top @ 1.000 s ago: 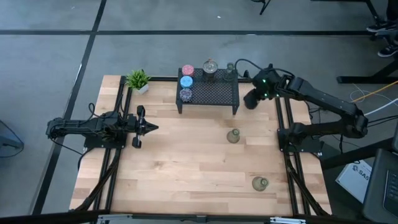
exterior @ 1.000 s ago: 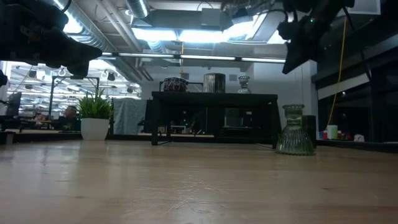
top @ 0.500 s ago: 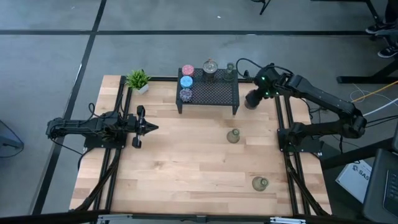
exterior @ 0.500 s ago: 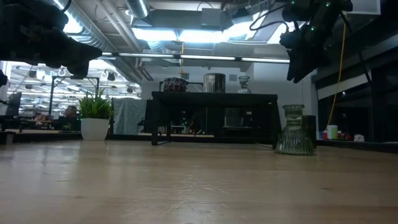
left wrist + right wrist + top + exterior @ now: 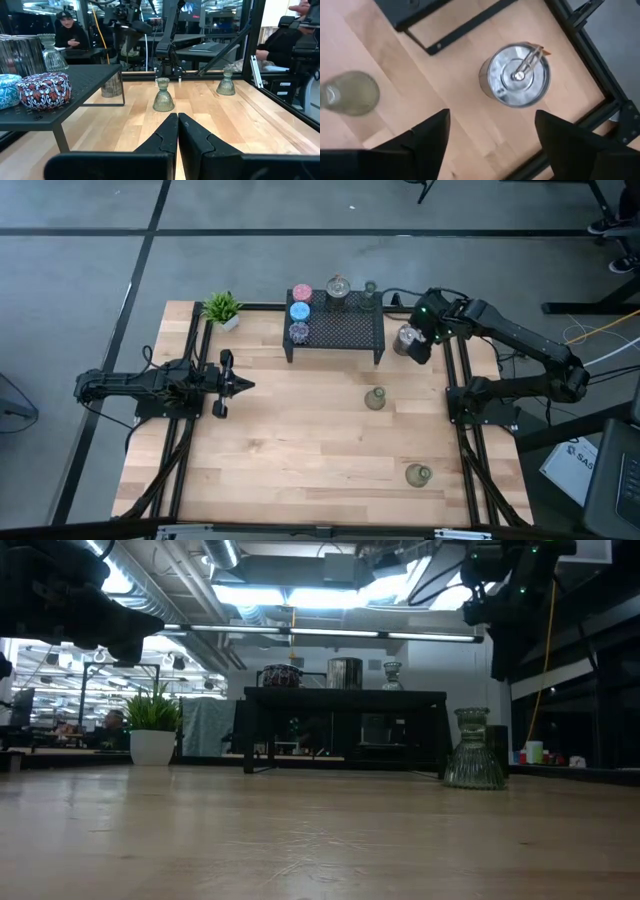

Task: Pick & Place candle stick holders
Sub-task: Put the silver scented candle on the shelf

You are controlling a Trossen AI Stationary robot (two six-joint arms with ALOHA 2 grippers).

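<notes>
A shiny silver candle stick holder [image 5: 516,75] stands on the table just right of the black mesh rack [image 5: 336,328]. My right gripper [image 5: 490,137] hovers above it, open, fingers clear of it. Two olive glass holders [image 5: 375,399] [image 5: 418,474] stand on the bare wood. On the rack sit pink [image 5: 302,293], light blue [image 5: 300,311], speckled [image 5: 299,331], silver [image 5: 338,288] and clear glass [image 5: 370,288] holders. My left gripper [image 5: 240,385] waits shut at the table's left, level, pointing toward the right.
A small green potted plant [image 5: 222,308] stands at the far left corner beside the rack. Black frame rails [image 5: 600,107] run close past the silver holder. Open wood lies in the table's middle and near side. People sit in the room beyond the table [image 5: 67,30].
My right gripper has shifted a little toward the table's right edge and turned at the wrist. The silver holder, covered by the gripper before, now shows standing on the table beside the rack.
</notes>
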